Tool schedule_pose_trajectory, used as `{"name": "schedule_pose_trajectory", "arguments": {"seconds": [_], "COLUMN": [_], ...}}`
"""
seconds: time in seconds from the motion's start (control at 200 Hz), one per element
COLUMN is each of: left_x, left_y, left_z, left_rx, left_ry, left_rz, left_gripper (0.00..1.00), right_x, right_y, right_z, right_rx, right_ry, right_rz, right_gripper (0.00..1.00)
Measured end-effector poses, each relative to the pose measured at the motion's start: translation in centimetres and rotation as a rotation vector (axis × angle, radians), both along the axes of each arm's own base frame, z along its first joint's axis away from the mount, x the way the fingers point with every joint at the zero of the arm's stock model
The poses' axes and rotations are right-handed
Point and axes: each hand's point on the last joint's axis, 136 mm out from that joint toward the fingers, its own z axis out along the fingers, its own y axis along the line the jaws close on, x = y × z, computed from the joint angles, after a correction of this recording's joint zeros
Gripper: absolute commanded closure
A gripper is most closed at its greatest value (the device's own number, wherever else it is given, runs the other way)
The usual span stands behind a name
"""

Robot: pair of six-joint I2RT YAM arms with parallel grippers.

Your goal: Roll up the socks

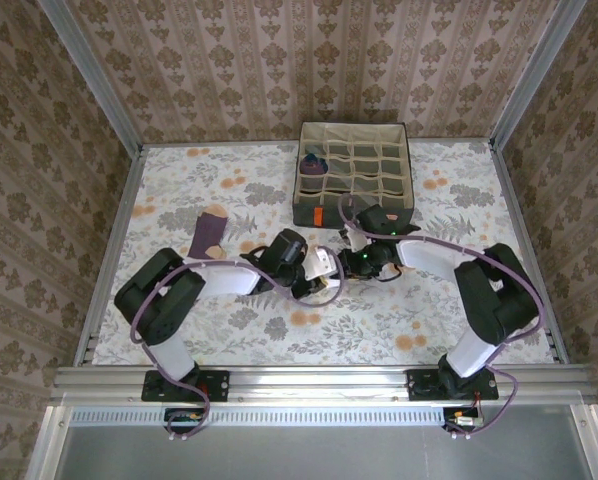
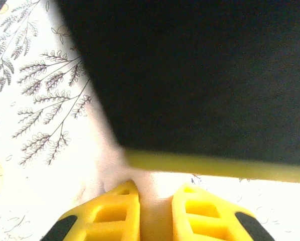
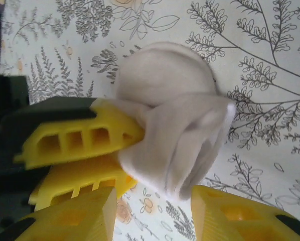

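On the counter (image 3: 270,100), centre: white sock (image 3: 175,115) — rolled up
Left claw (image 2: 157,193): clamped tight on white sock
Right claw (image 3: 154,198): fingers apart — holding nothing

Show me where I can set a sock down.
Bare: the far-left table, bordered by box, purple sock and rail; the strip right of the box; the near strip ahead of the arm bases. Crowded: the centre, where left claw and right claw meet at the white sock.
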Motion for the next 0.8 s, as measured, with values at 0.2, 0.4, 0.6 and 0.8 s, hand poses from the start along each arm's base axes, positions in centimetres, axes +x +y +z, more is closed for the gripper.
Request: {"name": "schedule_pose_trajectory", "arguments": {"seconds": [0.2,0.4,0.6,0.8], "left_x": [0.4,0.1,-0.8,-0.9], "left_y": [-0.1,-0.2,-0.4,0.1], "left_z": [0.2,0.4,0.3,0.3], "left_rx": [-0.096,-0.164,-0.186,-0.186], "left_ry": [0.183,0.324,0.387,0.365], "left_rz": [0.001,-0.016,-0.047,-0.038], "left_gripper": [1.0,1.0,1.0,0.78], "right_x": [-0.3,0.3,0.4,0.4], "right_y": [-0.5,-0.2,0.6,1.2], "right_z": [0.5,-0.4,-2.2,-2.0], "right_rx": [0.017,0.026,0.034,0.035], "right_ry": [-0.023,-0.017,0.041,0.053], "right_rz": [-0.019,-0.031,-0.016,0.002], "right_gripper": [0.55,0.55,0.65,0.86]}}
